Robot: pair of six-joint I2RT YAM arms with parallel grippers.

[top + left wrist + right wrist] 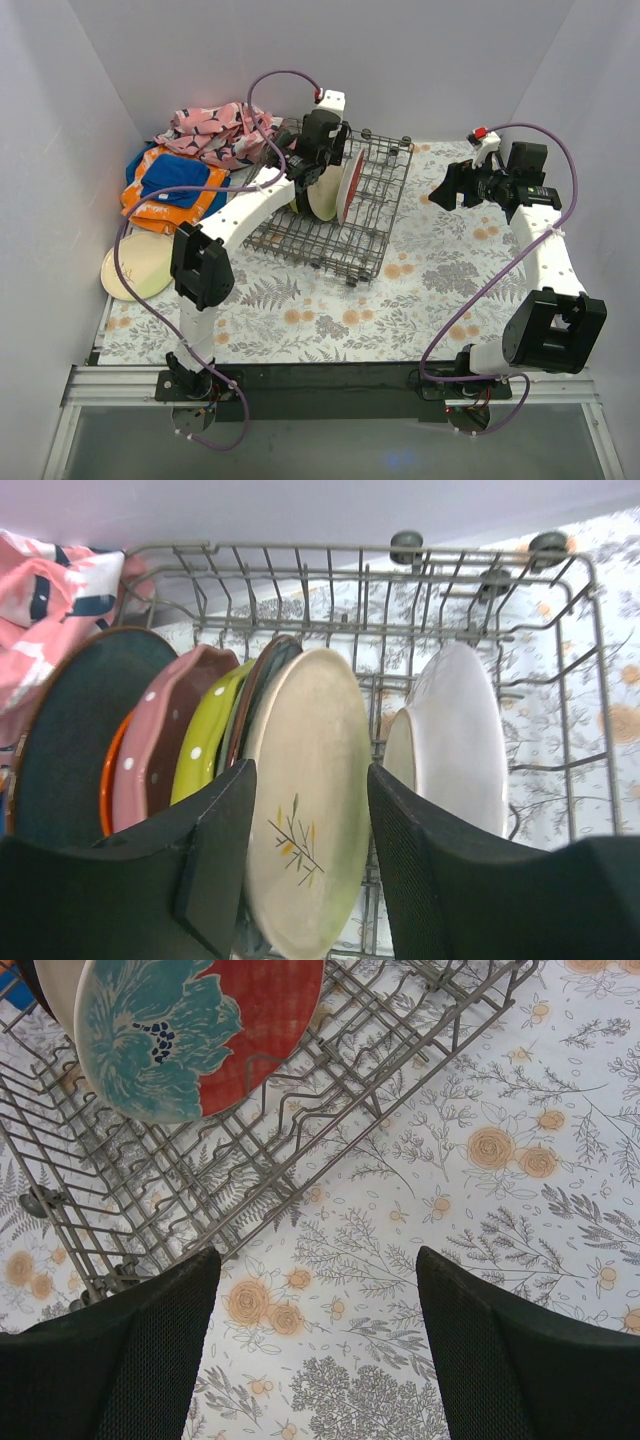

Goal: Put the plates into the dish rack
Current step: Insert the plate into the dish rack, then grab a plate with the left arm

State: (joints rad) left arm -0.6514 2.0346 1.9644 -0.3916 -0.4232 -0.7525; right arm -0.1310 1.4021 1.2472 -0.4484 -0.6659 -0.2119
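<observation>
The left jaws hang spread over the cream plate standing in the rack at frame centre, the right jaws spread over the worktop, and the unloaded plates lie flat at lower left, nearer the left arm.

Plates upright in dish rack; cloths left, loose plate before them.

The plates stood packed upright along the left side of the dish rack, with the left arm slanting over them. To their right the tines stood open, and bare tablecloth lay between there and the right gripper.
</observation>
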